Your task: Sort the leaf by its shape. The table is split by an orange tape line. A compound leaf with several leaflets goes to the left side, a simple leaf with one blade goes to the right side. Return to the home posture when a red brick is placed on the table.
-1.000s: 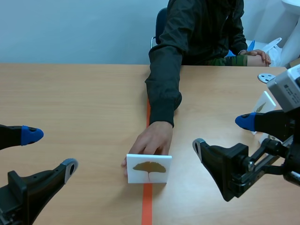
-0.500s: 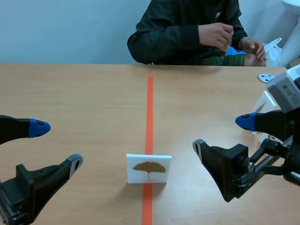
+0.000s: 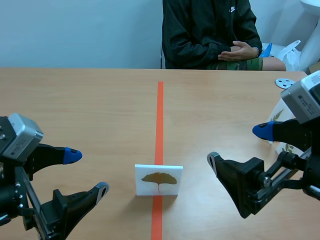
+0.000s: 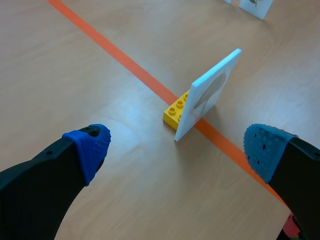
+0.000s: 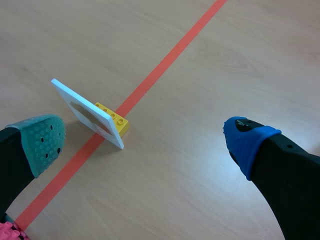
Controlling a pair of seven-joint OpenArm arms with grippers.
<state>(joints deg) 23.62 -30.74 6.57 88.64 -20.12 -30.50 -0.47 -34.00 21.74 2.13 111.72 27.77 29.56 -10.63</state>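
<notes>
A white card (image 3: 159, 180) showing a single fan-shaped golden leaf stands upright on the orange tape line, propped by a yellow brick (image 4: 176, 109) behind it. In the left wrist view the card (image 4: 210, 92) is ahead of my left gripper (image 4: 177, 145), slightly to its right side. In the right wrist view the card (image 5: 89, 113) and its yellow brick (image 5: 112, 119) lie ahead, nearer the green-padded finger. My left gripper (image 3: 85, 172) is open, left of the card. My right gripper (image 3: 240, 145) is open, right of the card. Neither touches it.
A person sits across the table, hands (image 3: 239, 51) folded in the lap. More leaf cards (image 3: 281, 114) stand at the right edge behind my right arm, also seen as far cards (image 4: 256, 6). A grey disc (image 3: 284, 82) lies far right.
The person's hand let go of the card and drew back off the table. My left gripper moved right, toward the card. The right arm stayed almost still.
</notes>
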